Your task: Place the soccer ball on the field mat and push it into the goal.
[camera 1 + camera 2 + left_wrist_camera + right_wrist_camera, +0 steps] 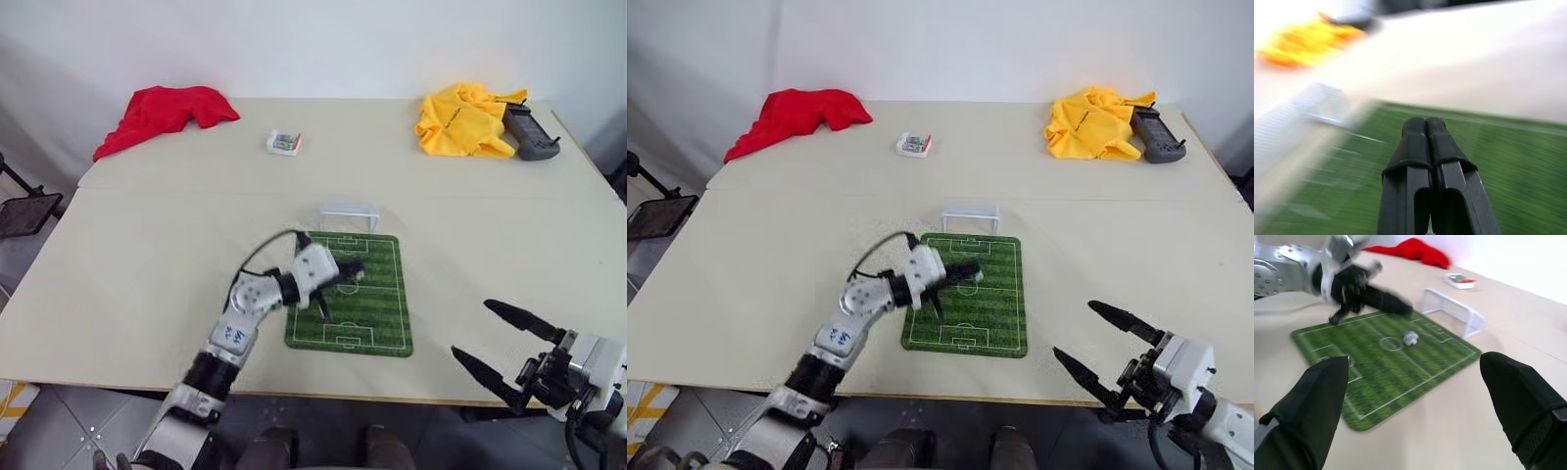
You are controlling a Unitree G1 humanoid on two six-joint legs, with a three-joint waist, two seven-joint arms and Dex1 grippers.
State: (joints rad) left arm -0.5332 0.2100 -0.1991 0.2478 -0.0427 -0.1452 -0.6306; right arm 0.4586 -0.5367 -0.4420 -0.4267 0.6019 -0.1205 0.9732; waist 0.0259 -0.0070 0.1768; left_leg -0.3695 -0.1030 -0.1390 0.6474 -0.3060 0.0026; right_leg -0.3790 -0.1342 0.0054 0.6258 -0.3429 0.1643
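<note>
The soccer ball (1410,338) rests mid field mat (1415,377), before the goal (1454,312). Left gripper (1424,128) jaws closed, blurred; right gripper (500,338) jaws open.

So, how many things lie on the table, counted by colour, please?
Red: 1, the red cloth
Yellow: 1, the yellow cloth
Green: 1, the field mat
White: 3, the goal, the small box, the soccer ball (white with dark patches)
Dark grey: 1, the handheld device
Total: 7
</note>
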